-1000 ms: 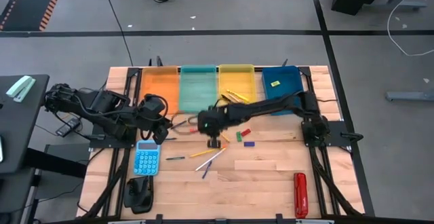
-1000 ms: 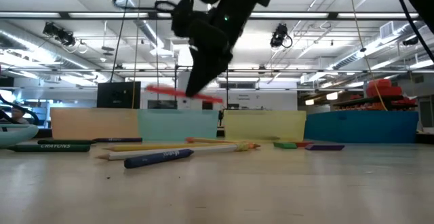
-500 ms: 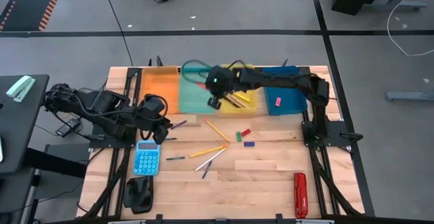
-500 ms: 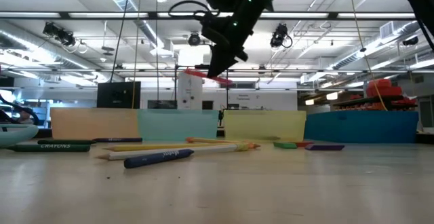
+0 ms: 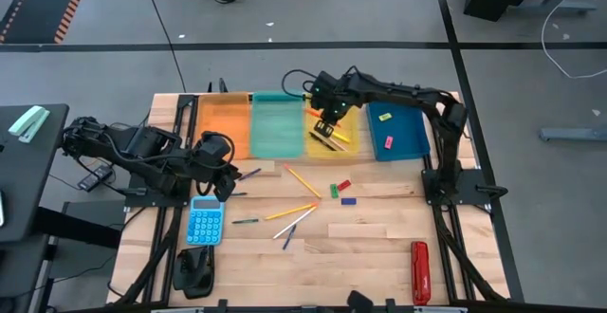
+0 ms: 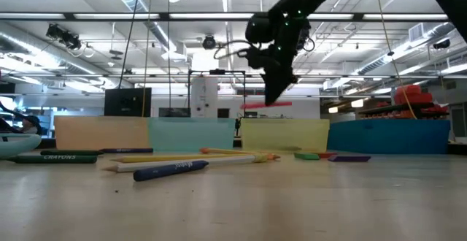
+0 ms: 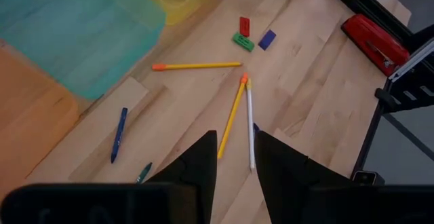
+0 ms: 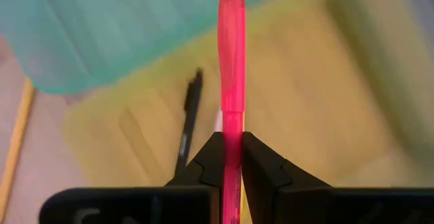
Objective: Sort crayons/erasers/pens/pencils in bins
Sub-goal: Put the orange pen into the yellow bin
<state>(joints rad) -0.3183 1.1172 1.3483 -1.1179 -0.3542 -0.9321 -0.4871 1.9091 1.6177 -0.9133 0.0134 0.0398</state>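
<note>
Red-pink stick [image 8: 230,61] clamped between the two dark fingers of the right gripper [image 8: 229,157], held level above the yellow bin [image 5: 343,100] in the upper middle of the high view, and seen in the low view as a red bar [image 6: 266,104] hanging over the yellow wall [image 6: 284,135] just right of centre. Dark pen [image 8: 188,125] lay inside that same bin beneath the held stick. Stood in a row across the top of the table: orange bin [image 5: 222,123], teal bin [image 5: 277,123], yellow, then dark blue bin [image 5: 403,128], the last holding two small erasers [image 5: 386,130]. Lay scattered on the bare wood below the bins, centre of the high view: pencils [image 5: 292,211], red, green and blue erasers [image 5: 340,192], a blue crayon [image 7: 119,134]. Waited at the left edge of the table, beside the light-blue calculator [image 5: 204,221]: left gripper [image 7: 234,157], fingers apart and holding nothing.
</note>
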